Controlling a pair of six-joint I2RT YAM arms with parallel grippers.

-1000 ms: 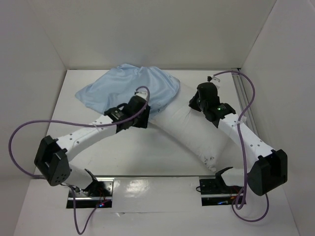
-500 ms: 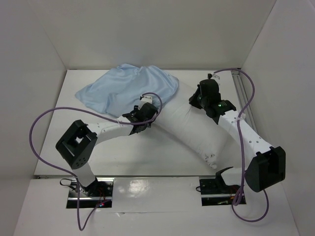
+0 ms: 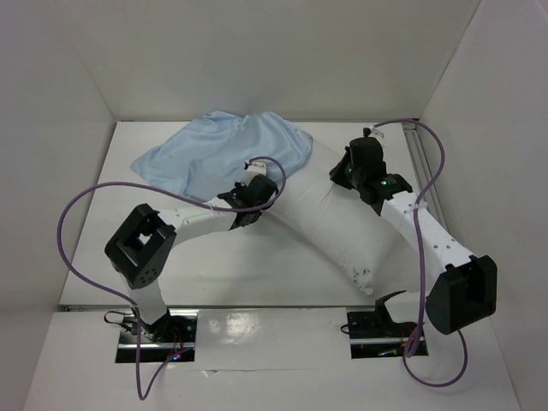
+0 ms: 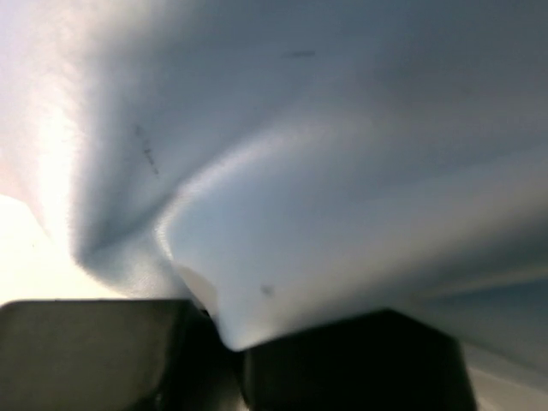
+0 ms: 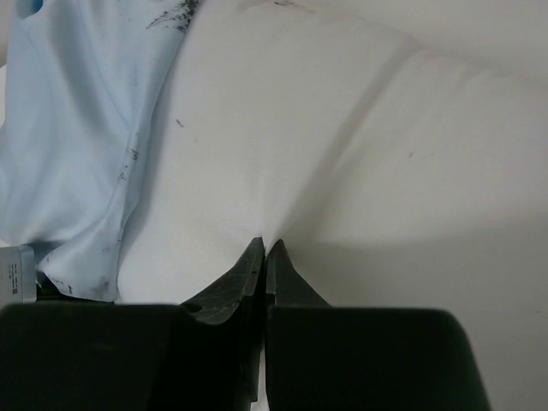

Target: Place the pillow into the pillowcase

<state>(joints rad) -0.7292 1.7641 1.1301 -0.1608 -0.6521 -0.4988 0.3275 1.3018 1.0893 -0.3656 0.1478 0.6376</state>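
The light blue pillowcase (image 3: 218,154) lies crumpled at the back of the table, its right edge overlapping the top end of the white pillow (image 3: 342,235). The pillow runs diagonally toward the near right. My left gripper (image 3: 259,204) sits at the seam where the two meet. In the left wrist view, pale blue cloth (image 4: 342,171) fills the frame and a fold is pinched in the left gripper (image 4: 224,338). My right gripper (image 3: 338,177) presses on the pillow's upper end. Its jaws (image 5: 264,246) are shut on a pucker of the pillow (image 5: 360,128), with the pillowcase (image 5: 77,163) to their left.
White walls close in the table on the left, back and right. A metal rail (image 3: 421,167) runs along the right wall. Purple cables (image 3: 77,223) loop off both arms. The left arm's elbow (image 3: 141,247) stands raised over the near left of the table.
The left arm lowered its gripper to the pillowcase's edge, then shut on the cloth. The right arm and the pillow have barely moved.
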